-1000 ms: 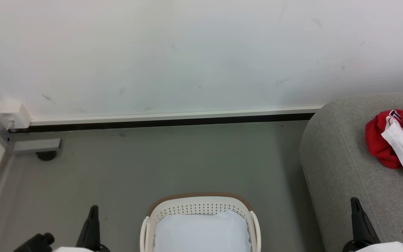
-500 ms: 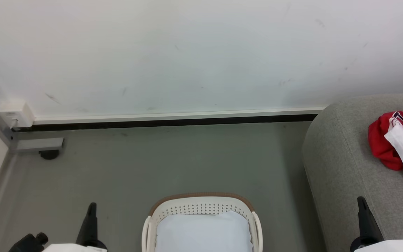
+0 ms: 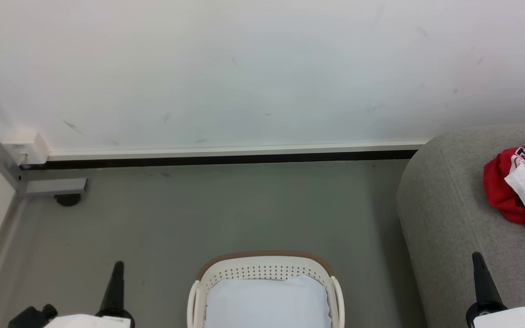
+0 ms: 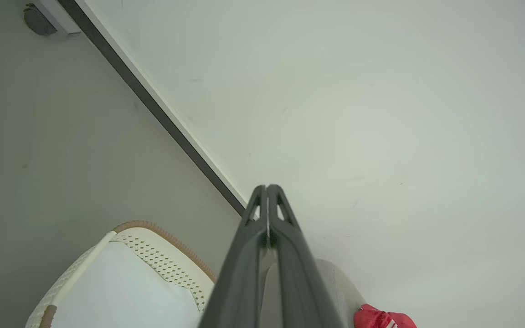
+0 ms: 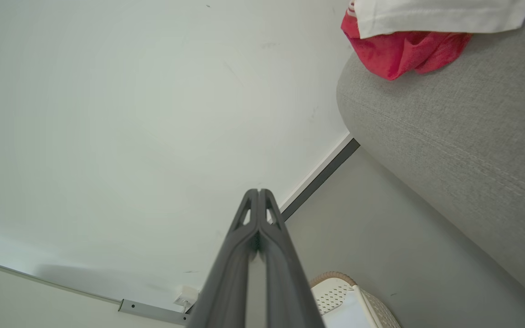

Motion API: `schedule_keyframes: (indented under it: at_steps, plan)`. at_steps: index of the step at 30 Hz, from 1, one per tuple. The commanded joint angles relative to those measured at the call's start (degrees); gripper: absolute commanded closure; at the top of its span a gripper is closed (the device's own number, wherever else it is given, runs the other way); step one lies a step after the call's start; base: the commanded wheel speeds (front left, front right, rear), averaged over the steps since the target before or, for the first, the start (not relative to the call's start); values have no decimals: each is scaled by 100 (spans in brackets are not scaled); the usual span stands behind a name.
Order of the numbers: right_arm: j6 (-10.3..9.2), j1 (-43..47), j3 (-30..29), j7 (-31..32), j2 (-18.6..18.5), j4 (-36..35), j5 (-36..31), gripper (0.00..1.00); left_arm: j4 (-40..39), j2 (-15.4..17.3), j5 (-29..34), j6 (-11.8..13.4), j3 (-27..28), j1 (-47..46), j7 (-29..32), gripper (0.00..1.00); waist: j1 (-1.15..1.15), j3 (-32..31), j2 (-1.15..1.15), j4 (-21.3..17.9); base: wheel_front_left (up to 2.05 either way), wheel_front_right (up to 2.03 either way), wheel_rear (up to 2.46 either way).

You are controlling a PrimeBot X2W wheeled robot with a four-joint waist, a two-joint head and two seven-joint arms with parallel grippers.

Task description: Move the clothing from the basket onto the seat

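- Clothing (image 3: 506, 193): a red bundle with white panels, lying on top of the seat (image 3: 454, 218) at the far right. The right edge of my head view cuts it off. It sits on the same patch of cushion as a second ago.
- Seat: light grey and woven, with a rounded corner. It stands on the floor (image 3: 226, 214) against the wall (image 3: 244, 68).
- Basket (image 3: 262, 260): cream with a brown rim, on the floor directly in front of me. It is left of the seat and apart from it. Its pale white lining (image 3: 267, 303) lies flat inside.
- Left gripper (image 3: 118, 269): near left, over bare floor. My wrist view shows its fingers pressed together tip to tip, holding nothing.
- Right gripper (image 3: 477, 262): near right, in front of the seat's near side. Its fingers are likewise clenched on nothing.
- Change noted: the basket, seat, clothing, skirting (image 3: 226, 155) and wall box (image 3: 23, 148) all sit slightly further right in my head view than a second ago, in the same arrangement. That means the camera has turned, not the things.
- Change noted: the two grippers stand a little wider apart in that view, and both remain closed.
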Motion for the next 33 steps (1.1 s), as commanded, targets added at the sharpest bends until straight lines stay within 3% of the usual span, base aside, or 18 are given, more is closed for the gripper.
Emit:
schedule_keyframes:
  at_steps: [1, 33]
  plan:
    - [-5, -117, -54, 41, -18, -77, 163, 100, -74, 49, -206, -17, 33, -135, 42, 100, 0, -1, 0, 7, 0, 0, 0]
    - [-8, -166, -332, 488, 10, -140, 1686, 100, -115, 63, -1896, -25, 138, -216, 492, 100, 0, -20, 0, 134, 0, 0, 0]
